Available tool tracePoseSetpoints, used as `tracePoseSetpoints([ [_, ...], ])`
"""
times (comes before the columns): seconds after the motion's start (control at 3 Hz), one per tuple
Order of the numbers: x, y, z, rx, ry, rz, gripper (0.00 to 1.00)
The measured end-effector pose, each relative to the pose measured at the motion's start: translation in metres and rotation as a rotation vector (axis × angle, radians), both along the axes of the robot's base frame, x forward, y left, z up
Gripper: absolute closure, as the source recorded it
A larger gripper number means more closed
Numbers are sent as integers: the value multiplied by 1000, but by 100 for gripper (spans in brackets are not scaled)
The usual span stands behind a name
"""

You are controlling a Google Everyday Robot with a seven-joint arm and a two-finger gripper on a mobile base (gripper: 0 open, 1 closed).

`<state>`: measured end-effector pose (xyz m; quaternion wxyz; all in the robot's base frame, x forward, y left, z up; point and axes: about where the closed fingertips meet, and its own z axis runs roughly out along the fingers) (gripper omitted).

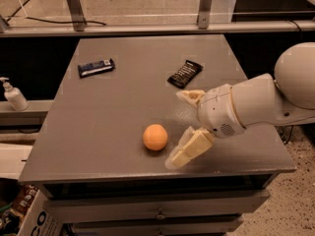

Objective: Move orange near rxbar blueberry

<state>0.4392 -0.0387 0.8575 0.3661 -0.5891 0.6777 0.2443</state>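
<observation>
Gripper: the gripper [183, 124] hangs low over the front right part of the desk [113, 112], at the end of a white rounded arm reaching in from the right.
Fingers: two cream, wedge-shaped fingers [191, 148], spread wide apart and holding nothing.
Orange: the orange [155, 136] sits on the desk near its front edge, just left of the lower finger's tip and outside the gap; contact cannot be told.
Rxbar blueberry: the rxbar blueberry [96, 67] lies flat at the desk's back left, well apart from the orange.
Writing: pale lettering on both wrappers, not readable.
Other bar: a black-wrapped bar [185, 73] lies angled behind the upper finger.
Materials: matte grey desk top; smooth round fruit; glossy wrappers.
</observation>
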Motion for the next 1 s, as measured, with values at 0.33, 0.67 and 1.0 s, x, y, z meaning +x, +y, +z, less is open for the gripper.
tracePoseSetpoints([
  [0.33,-1,3,1,4,-1,5,0],
  [0.67,-9,1,-9,23,14,17,0],
  [1.0,-14,5,-22,56,32,22,0],
])
